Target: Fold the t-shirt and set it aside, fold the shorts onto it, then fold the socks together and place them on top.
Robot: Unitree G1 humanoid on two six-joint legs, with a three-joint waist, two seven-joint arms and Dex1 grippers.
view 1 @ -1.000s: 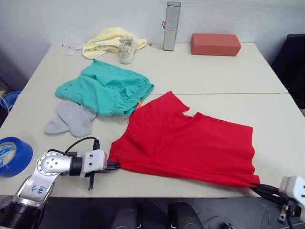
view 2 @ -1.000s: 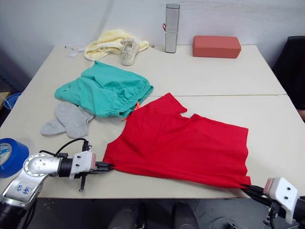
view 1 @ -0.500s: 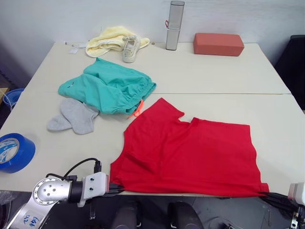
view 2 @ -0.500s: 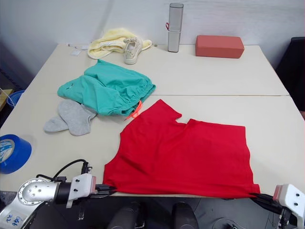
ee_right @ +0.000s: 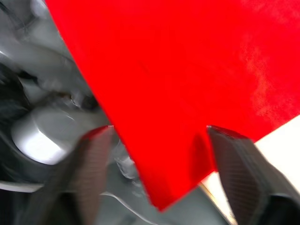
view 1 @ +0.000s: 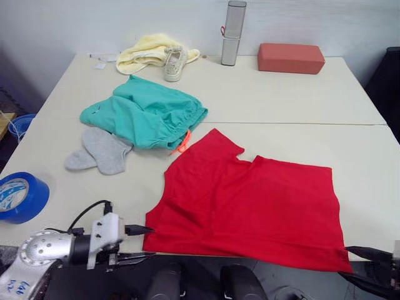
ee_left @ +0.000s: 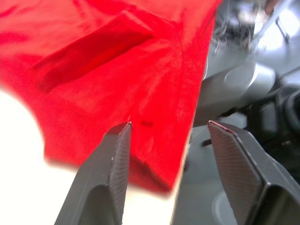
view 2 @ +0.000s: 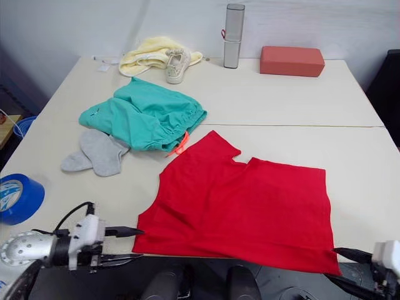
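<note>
Red t-shirt (view 1: 250, 209) folded in half lengthwise at the worktop (view 1: 281, 94) front edge, hem hanging just over. Left end effector (view 1: 140, 242) wide open beside the shirt's near left corner, gripping nothing. Right end effector (view 2: 350, 270) spread open too, at the near right corner, empty. Teal shorts (view 1: 147, 115) bunched further back, orange drawstring (view 1: 183, 142) poking out; grey socks (view 1: 100, 151) touching them. Handwriting on the silver left arm. Blue tape roll (view 1: 22, 197) far left; yellow cloth (view 1: 147, 53), white shoe (view 1: 174, 62), clear container (view 1: 234, 32), red brick (view 1: 290, 57) along the back.

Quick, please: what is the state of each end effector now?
Left end effector: open, holding nothing, beside the t-shirt corner.
Right end effector: open, holding nothing.
</note>
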